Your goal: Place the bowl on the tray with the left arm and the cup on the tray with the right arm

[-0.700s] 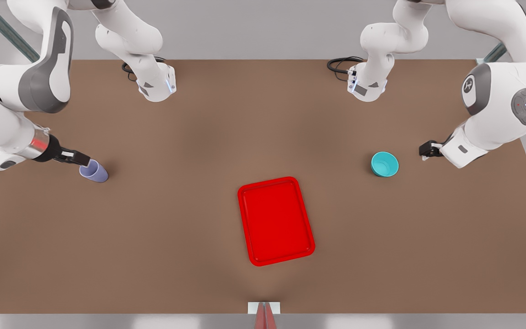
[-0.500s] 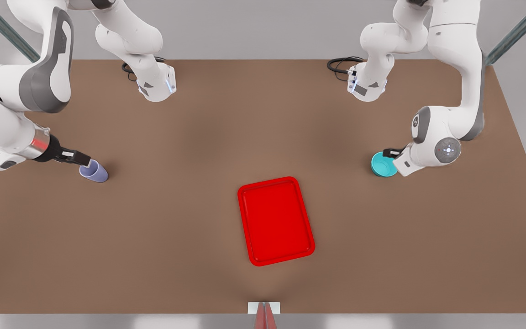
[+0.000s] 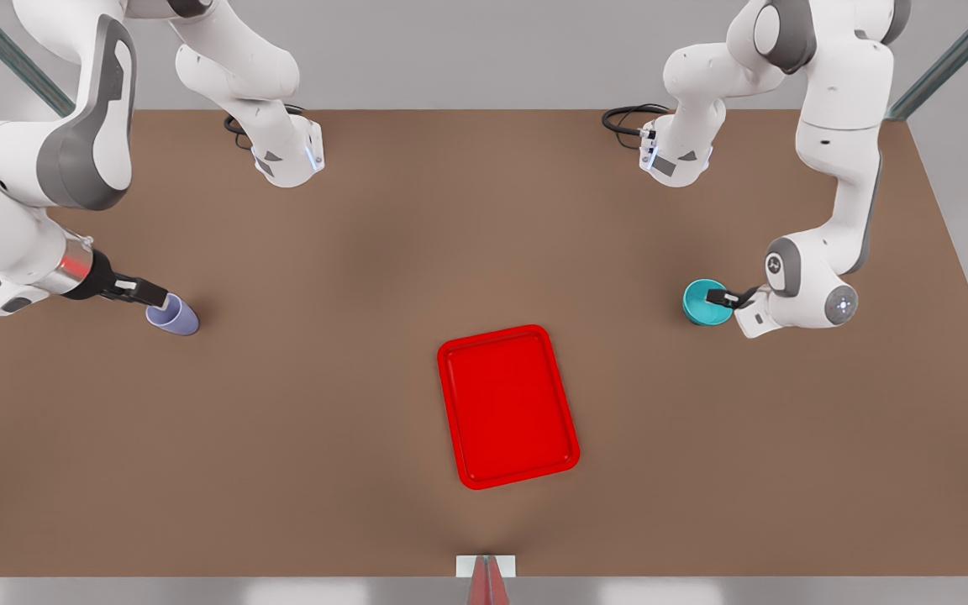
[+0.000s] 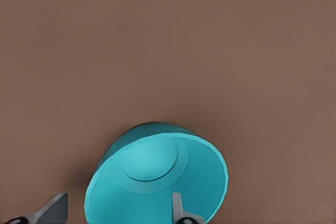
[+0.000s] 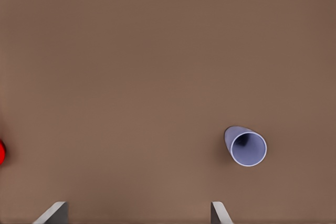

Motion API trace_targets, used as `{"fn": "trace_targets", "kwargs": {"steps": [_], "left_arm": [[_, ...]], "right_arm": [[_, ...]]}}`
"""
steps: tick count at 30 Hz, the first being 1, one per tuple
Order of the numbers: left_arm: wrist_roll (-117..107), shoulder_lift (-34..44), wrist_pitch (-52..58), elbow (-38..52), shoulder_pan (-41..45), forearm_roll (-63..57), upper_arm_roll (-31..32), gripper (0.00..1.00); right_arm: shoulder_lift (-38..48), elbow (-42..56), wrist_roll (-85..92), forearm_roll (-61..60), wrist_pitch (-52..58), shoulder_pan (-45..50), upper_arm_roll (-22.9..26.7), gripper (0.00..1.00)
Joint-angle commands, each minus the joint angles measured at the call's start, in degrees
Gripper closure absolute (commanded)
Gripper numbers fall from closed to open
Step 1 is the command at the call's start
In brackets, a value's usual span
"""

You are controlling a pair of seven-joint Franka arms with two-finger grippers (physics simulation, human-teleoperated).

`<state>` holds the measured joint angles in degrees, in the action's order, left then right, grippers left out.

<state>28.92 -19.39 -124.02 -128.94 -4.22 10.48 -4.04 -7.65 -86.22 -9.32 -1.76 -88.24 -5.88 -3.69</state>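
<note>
The teal bowl (image 3: 707,302) stands upright on the table at the front view's right. My left gripper (image 3: 719,296) reaches over its rim from the right. In the left wrist view the bowl (image 4: 152,177) sits close, and the left gripper (image 4: 118,207) is open, one finger inside the bowl and the other outside its wall. The lavender cup (image 3: 173,318) stands at the front view's left. My right gripper (image 3: 152,294) hovers by its rim, open (image 5: 136,209), with the cup (image 5: 247,147) ahead and off to one side. The red tray (image 3: 507,406) lies in the middle, with nothing on it.
Both arm bases (image 3: 286,155) (image 3: 676,158) stand at the table's far edge with black cables beside them. A small white and red marker (image 3: 486,571) sits at the near edge. Bare brown tabletop separates the tray from both objects.
My left arm has swung in from the front view's right and lowered, bringing its gripper onto the bowl's rim. The right arm has barely moved.
</note>
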Motion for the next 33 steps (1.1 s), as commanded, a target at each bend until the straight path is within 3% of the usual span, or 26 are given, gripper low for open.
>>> {"fn": "trace_targets", "kwargs": {"steps": [1, 2, 4, 7, 11, 21, 26, 29, 33], "left_arm": [[0.1, -0.1, -0.1, 0.0, 0.0, 0.4, 0.0, 0.29], [0.1, -0.1, -0.1, 0.0, 0.1, 0.3, 0.0, 0.44], [0.1, -0.7, -0.2, 0.2, 0.2, 0.3, 0.2, 0.57], [0.1, -1.5, -1.2, 0.4, 0.3, 0.4, 0.2, 0.60], [-0.4, -2.8, -2.8, 2.3, 0.3, 0.2, 0.3, 0.78], [-1.9, -2.4, -1.1, 2.8, 0.3, 0.4, 0.6, 0.79], [-5.6, 4.4, 4.3, 4.0, 4.2, 8.3, 0.6, 0.79], [-22.0, 1.5, 3.8, 12.3, 15.1, 9.1, 0.6, 0.79], [-29.7, -7.0, 4.1, 22.9, 20.7, 9.4, 1.3, 0.79]], "right_arm": [[0.0, 0.0, 0.0, 0.0, 0.0, 0.0, 0.0, 0.00], [0.0, 0.0, 0.0, 0.0, 0.0, 0.0, 0.0, 0.00], [0.0, 0.0, 0.0, 0.0, -0.1, 0.0, 0.0, 0.00], [-0.3, 0.2, 0.0, 0.0, -0.2, 0.0, 0.0, 0.00], [-0.3, 0.3, 0.0, 0.0, -0.2, 0.0, 0.0, 0.00], [-0.3, 0.2, 0.1, 0.0, -0.1, 0.0, 0.0, 0.00], [-0.3, 0.3, 0.0, 0.0, 0.1, 0.0, 0.0, 0.00], [-0.3, 0.3, 0.1, 0.0, 0.2, -0.1, 0.0, 0.00], [-0.3, 0.3, 0.1, 0.0, -0.1, 0.0, 0.0, 0.00]]}}
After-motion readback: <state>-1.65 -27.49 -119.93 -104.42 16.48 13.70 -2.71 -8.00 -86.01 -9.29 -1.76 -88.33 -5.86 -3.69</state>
